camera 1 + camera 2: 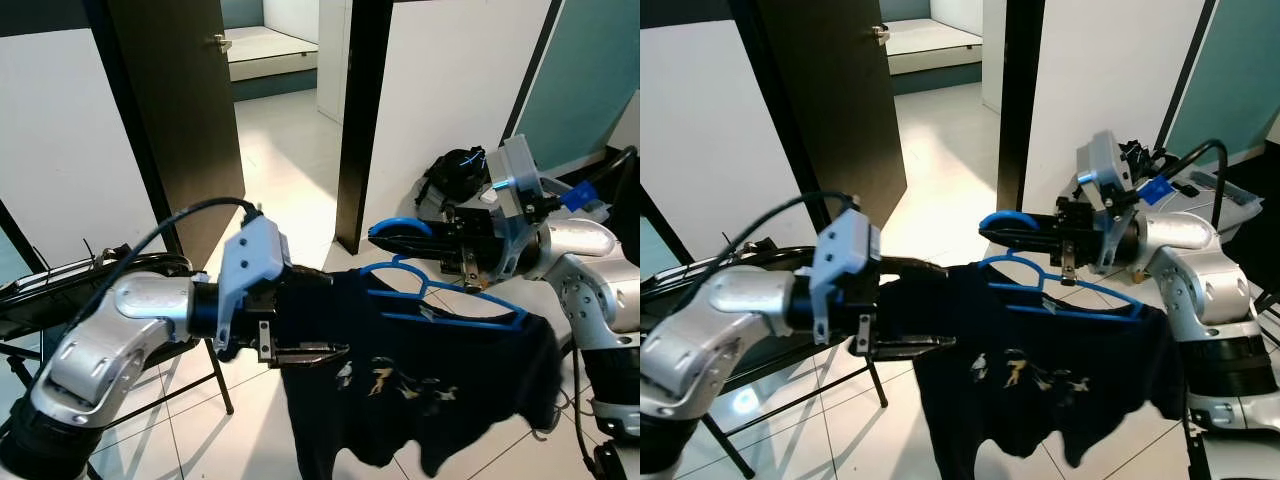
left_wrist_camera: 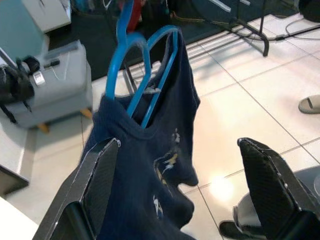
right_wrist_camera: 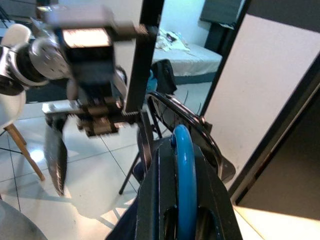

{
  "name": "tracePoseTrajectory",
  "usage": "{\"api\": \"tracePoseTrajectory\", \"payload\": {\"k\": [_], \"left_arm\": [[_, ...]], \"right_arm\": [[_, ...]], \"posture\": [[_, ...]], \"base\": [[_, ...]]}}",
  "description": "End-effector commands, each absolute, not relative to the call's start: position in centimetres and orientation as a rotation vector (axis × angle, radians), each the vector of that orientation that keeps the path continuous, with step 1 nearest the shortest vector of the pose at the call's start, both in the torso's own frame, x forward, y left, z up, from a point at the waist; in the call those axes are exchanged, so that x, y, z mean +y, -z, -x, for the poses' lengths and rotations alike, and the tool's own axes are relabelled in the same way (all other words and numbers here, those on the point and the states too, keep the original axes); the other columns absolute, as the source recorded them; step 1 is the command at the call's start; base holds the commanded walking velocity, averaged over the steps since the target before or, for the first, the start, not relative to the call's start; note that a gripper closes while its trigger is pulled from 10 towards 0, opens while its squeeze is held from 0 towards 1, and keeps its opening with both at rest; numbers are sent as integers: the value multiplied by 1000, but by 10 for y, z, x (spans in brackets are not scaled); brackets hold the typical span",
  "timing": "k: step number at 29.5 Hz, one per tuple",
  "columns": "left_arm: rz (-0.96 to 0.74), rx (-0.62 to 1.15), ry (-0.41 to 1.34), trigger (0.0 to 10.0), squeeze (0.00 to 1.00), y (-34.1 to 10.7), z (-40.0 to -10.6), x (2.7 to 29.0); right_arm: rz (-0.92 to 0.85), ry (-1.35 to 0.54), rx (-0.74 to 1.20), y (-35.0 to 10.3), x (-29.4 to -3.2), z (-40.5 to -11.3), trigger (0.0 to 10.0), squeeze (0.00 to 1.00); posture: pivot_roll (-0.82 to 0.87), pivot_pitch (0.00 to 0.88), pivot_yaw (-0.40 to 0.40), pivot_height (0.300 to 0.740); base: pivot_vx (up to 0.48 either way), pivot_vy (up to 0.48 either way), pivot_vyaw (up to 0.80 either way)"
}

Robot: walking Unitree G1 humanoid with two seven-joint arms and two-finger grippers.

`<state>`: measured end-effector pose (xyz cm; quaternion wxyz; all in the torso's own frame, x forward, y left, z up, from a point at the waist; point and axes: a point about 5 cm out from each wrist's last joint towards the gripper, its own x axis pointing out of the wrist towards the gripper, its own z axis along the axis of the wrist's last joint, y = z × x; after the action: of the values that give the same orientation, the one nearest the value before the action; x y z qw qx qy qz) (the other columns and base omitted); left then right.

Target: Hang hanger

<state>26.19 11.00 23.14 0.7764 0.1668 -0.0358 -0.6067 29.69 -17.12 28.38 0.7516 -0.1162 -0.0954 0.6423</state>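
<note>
The right end effector was clamped on the blue hanger carrying a dark shirt; the left end effector, fingers spread wide, touched the shirt's edge.

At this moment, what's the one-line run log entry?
right gripper: shut on hanger hook | left gripper: open beside shirt | shirt on hanger | not yet hung

Glossy plastic hanger, cloth shirt

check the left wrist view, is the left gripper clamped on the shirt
No: the left gripper fingers stand wide apart, with the dark shirt hanging between them on the blue hanger.
</note>
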Motion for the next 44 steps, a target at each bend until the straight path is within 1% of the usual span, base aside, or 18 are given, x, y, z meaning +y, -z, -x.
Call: {"api": "tracePoseTrajectory", "payload": {"k": [1, 2, 4, 5, 9, 17, 18, 19, 20, 21, 26, 31, 38, 44], "left_arm": [[-380, -52, 1287, 10000, 0, -229, -265, 111], [-349, -55, 1258, 10000, 0, -228, -268, 108], [-349, -55, 1258, 10000, 0, -228, -268, 108], [-318, -62, 1212, 10000, 0, -228, -272, 105], [-268, -83, 1148, 10000, 0, -231, -279, 104], [-265, -83, 1153, 10000, 0, -233, -279, 107], [-266, -81, 1189, 4196, 0, -234, -276, 107], [-266, -81, 1189, 4196, 0, -234, -276, 107], [-251, -86, 1262, 0, 0, -236, -268, 107], [-230, -94, 1327, 0, 0, -238, -261, 106], [-203, -110, 1407, 0, 0, -243, -253, 106], [-200, -114, 1410, 0, 0, -244, -253, 106], [-200, -125, 1394, 0, 0, -249, -256, 110], [-206, -125, 1385, 0, 0, -250, -257, 112]], "right_arm": [[257, -1451, -232, -287, -164, -292, 0, 0], [254, -1472, -236, -287, -160, -290, 0, 0], [254, -1472, -236, -287, -160, -290, 0, 0], [246, -1499, -241, -287, -156, -286, 0, 0], [234, -1537, -249, -287, -151, -282, 0, 0], [229, -1554, -253, -288, -149, -280, 0, 0], [228, -1553, -256, -289, -150, -279, 0, 0], [228, -1553, -256, -289, -150, -279, 0, 0], [229, -1549, -258, -290, -151, -279, 0, 0], [231, -1543, -259, -290, -152, -280, 0, 0], [234, -1533, -259, -291, -155, -280, 0, 0], [233, -1529, -257, -292, -155, -279, 0, 0], [254, -1501, -187, -280, -158, -282, 0, 0], [264, -1480, -166, -277, -161, -283, 0, 0]], "posture": [[32, 0, 24, 740], [33, 0, 24, 740], [33, 0, 24, 740], [36, 0, 24, 740], [36, 0, 25, 740], [37, 0, 29, 740], [37, 0, 29, 740], [37, 0, 29, 740], [35, 0, 31, 740], [35, 0, 31, 740], [31, 0, 32, 740], [30, 0, 33, 740], [24, 0, 31, 740], [24, 0, 30, 740]], "base": [[0, 0, 0], [0, 0, 0], [0, 0, 0], [0, 0, 0], [0, 0, 0], [0, 0, 0], [0, 0, 0], [0, 0, 0], [0, 0, 0], [0, 0, 0], [0, 0, 0], [0, 0, 0], [0, 0, 0], [0, 0, 0]]}}
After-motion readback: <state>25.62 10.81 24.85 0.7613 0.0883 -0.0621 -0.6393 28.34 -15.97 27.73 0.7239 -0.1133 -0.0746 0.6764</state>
